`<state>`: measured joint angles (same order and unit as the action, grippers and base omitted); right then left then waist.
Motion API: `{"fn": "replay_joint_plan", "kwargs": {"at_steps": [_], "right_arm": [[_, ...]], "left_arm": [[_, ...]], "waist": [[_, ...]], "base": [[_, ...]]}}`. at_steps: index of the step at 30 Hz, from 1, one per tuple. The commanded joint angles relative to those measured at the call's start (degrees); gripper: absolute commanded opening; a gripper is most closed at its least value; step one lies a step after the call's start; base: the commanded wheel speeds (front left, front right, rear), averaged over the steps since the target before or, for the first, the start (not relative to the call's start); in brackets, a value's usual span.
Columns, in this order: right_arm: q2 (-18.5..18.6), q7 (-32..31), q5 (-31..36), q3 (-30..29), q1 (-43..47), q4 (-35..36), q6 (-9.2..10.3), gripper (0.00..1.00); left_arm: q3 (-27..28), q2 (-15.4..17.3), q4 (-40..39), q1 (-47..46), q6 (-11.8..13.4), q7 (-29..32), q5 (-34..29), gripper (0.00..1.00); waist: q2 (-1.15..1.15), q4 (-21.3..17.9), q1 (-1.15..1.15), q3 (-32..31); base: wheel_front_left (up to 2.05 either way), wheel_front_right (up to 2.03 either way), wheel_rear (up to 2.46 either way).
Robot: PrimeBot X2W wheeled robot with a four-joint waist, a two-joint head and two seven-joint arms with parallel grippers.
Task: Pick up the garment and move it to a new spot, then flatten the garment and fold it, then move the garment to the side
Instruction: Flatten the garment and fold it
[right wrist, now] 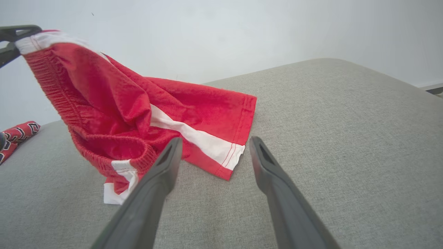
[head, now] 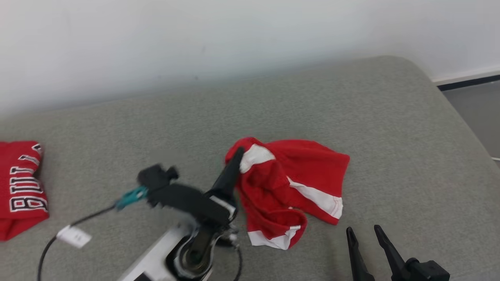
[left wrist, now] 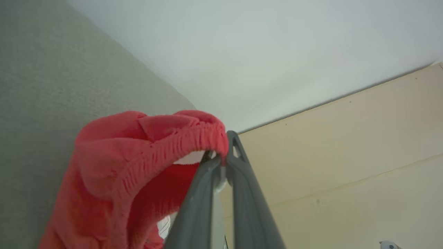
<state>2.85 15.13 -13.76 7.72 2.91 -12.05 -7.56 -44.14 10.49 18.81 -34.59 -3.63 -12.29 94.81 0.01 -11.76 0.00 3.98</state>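
Clamps left gripper (head: 239, 153) on waistband of red shorts (head: 297, 175), seemingly lifting them near front edge of cushion (head: 390, 132), right gripper (head: 363, 230) spread, idle.

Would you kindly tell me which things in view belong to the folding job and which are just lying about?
Part of the job:
red shorts
left gripper, jaws shut on their waistband
right gripper, jaws open, beside them
grey cushion underneath

Lying about:
red garment with lettering at the cushion's left end
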Motion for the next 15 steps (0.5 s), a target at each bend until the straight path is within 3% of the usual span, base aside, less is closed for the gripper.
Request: {"fn": "replay_joint_plan", "kwargs": {"at_steps": [1,8,10,15], "right_arm": [[0.08,0.02,0.17,0.03,-0.07,0.19,0.13,1.00],[0.08,0.02,-0.22,0.10,-0.56,0.42,0.13,1.00],[0.07,0.02,-0.04,0.20,-0.85,0.30,0.13,1.00],[0.08,0.02,0.22,0.64,-1.46,0.00,0.13,1.00]], "left_arm": [[1.26,1.60,-2.44,2.74,0.73,-0.47,1.06,0.00],[3.94,9.49,-17.02,16.01,5.99,-1.72,3.84,0.00],[4.65,11.50,-18.06,18.63,7.81,-1.94,3.47,0.00],[4.93,12.90,-14.63,20.85,9.85,-2.33,2.07,0.00]], "waist": [[-0.01,2.14,0.00,0.89],[-0.01,5.81,0.00,1.49],[-0.01,6.57,0.00,1.56],[-0.01,7.48,0.00,1.64]], "base": [[0.00,0.00,0.00],[0.00,0.00,0.00],[0.00,0.00,0.00],[0.00,0.00,0.00]]}}
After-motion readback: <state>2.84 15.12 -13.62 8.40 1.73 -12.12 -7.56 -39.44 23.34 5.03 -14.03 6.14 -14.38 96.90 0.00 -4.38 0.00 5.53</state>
